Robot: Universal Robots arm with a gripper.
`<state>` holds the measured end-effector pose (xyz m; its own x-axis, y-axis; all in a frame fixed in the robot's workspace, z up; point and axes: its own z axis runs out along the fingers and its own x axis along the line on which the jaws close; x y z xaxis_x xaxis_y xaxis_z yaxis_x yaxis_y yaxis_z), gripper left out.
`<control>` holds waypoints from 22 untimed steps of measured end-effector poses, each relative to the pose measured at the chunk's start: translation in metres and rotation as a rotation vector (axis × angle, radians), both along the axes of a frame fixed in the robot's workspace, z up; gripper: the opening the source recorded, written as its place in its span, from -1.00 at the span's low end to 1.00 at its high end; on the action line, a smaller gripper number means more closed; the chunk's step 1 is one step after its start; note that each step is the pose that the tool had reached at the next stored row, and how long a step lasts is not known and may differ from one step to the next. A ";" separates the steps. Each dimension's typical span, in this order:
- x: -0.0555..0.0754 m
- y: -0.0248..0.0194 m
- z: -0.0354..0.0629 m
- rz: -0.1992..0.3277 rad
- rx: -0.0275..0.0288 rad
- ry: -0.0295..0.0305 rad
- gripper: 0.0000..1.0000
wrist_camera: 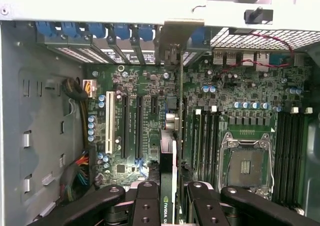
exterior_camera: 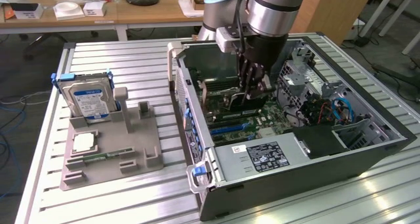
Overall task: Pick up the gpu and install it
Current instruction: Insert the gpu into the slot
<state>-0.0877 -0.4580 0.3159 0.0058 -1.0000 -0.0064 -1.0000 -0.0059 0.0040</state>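
Inside the open case point(exterior_camera: 367, 150), the hand point(wrist_camera: 169, 193) pinches the gpu point(wrist_camera: 171, 136) edge-on by its top edge; it looks light, stiff, fragile.

Case walls point(exterior_camera: 190, 93) and drive cage point(exterior_camera: 315, 86) hem the motherboard point(wrist_camera: 150, 116); open above.

I have the silver-and-grey jointed robot arm point(exterior_camera: 272, 7) coming straight down from above, its wrist vertical and pointing downward. My black multi-link two-finger gripper point(exterior_camera: 253, 88) hangs at the end of it, fingers aimed down. From the wrist camera I see its black fingers point(wrist_camera: 147, 201) closed on the thin dark edge-on gpu card point(wrist_camera: 167, 186), one on each side.
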 end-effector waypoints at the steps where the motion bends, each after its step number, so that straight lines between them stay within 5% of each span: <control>1: 0.000 -0.0001 -0.0010 0.000 0.0000 0.0001 -0.47; 22: -0.001 -0.0012 -0.0197 0.012 0.0001 0.0013 -0.47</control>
<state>-0.0883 -0.4593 0.2962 0.0181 -0.9998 -0.0065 -0.9998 -0.0182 0.0054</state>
